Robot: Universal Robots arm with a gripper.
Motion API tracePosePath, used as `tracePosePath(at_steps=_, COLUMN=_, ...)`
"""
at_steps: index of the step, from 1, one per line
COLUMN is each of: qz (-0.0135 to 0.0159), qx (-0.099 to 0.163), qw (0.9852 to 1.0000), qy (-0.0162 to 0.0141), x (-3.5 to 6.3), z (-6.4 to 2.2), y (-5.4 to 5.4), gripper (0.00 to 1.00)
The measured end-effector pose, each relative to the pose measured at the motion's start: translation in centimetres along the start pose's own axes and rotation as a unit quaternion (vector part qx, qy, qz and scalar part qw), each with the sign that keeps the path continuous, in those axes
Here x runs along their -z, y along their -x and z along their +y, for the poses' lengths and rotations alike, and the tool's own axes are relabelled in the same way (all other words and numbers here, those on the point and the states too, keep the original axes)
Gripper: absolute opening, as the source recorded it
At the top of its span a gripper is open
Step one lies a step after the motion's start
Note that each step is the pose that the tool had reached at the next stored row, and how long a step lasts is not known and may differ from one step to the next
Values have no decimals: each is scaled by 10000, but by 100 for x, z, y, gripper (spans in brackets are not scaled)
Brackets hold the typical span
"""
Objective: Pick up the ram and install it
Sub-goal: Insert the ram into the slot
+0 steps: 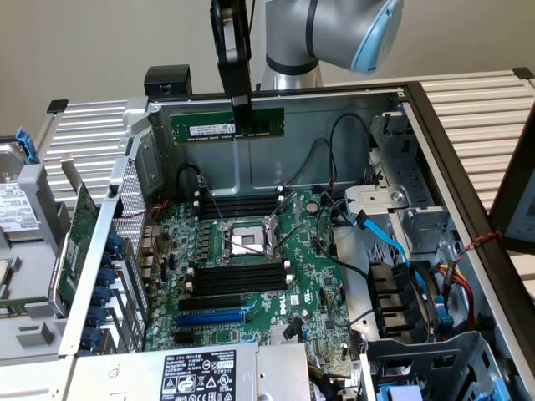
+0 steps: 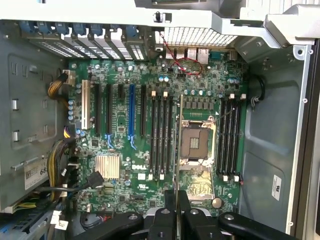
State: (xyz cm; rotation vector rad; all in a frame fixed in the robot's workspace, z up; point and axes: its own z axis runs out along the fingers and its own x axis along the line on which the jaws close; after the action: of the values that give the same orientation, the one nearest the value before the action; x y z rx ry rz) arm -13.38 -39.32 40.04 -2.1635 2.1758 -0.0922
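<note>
Up in the air, well above the CPU socket point(image 1: 242, 242): the ram point(image 1: 201, 127), pinched by the gripper point(image 1: 241, 130) and clear of everything on the motherboard point(image 1: 311, 294). Clamped shut on the stick near its middle, black fingers point(image 1: 240, 100) pointing straight down over its upper edge. Long, narrow, thin and green, held level with its flat face toward the exterior camera. A small white label point(image 1: 213, 129) on that face; black chips hard to pick out here. Roughly as long as one of the black memory slots point(image 1: 241, 205) just beyond the CPU socket, and running the same way as them. A second bank of black slots point(image 1: 242, 280) on the nearer side of the CPU socket. From the wrist camera, looking straight down past the closed fingertips onto the CPU socket, slot banks flanking it on both sides. Off to the exterior view's left of the CPU socket, a larger green expansion card point(image 1: 75, 242) standing on edge.
</note>
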Motion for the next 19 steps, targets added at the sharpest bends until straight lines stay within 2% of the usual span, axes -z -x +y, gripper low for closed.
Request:
tracePosePath(at_steps=12, qz=-9, qx=0, qw=10000, qy=0, x=-22, z=-6, y=3, gripper=14)
tracePosePath(at_steps=15, qz=-8, qx=0, qw=10000, qy=26, x=-61, z=-4, y=19, gripper=14)
tracePosePath(at_steps=19, qz=-6, qx=0, qw=10000, qy=39, x=-121, z=1, y=107, gripper=14)
